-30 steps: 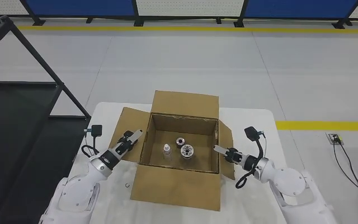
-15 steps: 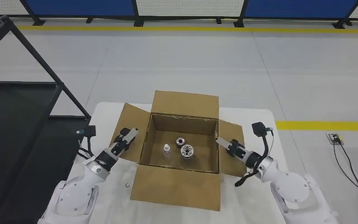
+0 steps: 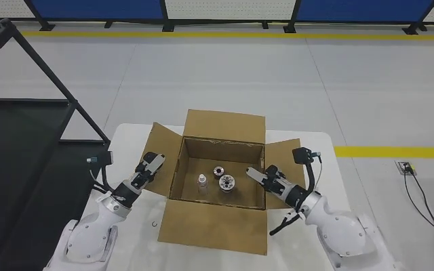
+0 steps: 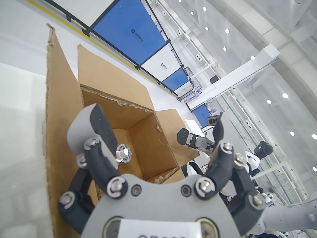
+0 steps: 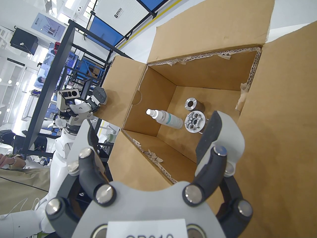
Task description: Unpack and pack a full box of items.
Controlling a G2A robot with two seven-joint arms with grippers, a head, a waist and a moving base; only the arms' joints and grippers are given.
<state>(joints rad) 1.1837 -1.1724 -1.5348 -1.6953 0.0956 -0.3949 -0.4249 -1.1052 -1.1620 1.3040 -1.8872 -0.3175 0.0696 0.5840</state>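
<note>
Lying nearest the robot: front flap of the box [image 3: 210, 227], folded out over the white surface [image 3: 129, 139].

Box: brown cardboard, open at the top, four flaps spread outward, standing mid-surface.

Left gripper [image 3: 152, 161]: jaws spread wide, nothing between them. It is above the box's left flap, outside the cavity, tips toward the box.

Right gripper [image 3: 260, 173]: jaws spread wide, nothing between them. It is at the box's right wall, fingertips over the rim and pointing inward above the contents.

Contents, all on the box floor:
- Bottle [image 5: 164, 118]: one, clear, with a white spray cap, upright, left of centre.
- Disc [image 5: 195, 122]: one, round metal, with several holes in its face, just beside the bottle on the right-gripper side.
- Cylinder [image 5: 192, 104]: one, short metal, with a central bore, just behind the disc toward the rear wall.

Rear flap: laid back beyond the far wall.

Frame [image 3: 41, 74]: black metal, off the surface's left side.

Floor [image 3: 271, 74]: pale grey with yellow lines. Blue and white panels [image 3: 95, 8] stand along its far edge.
</note>
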